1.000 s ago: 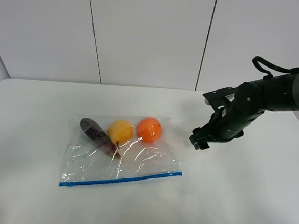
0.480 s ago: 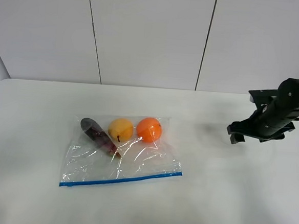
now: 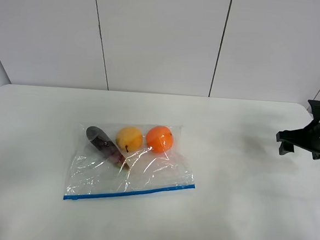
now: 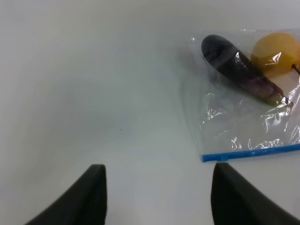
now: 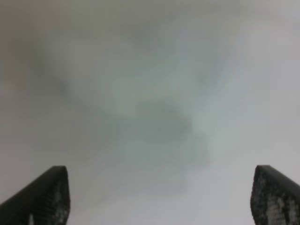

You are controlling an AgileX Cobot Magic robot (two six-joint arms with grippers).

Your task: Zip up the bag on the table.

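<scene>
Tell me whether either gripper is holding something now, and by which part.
Nothing is held. The left gripper and the right gripper are both open and empty; the bag lies untouched on the table.

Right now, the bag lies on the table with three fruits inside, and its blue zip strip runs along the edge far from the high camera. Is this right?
Not quite. The exterior high view shows the zip strip along the near edge of the bag, not the far one. The bag does lie on the table with three fruits inside.
</scene>
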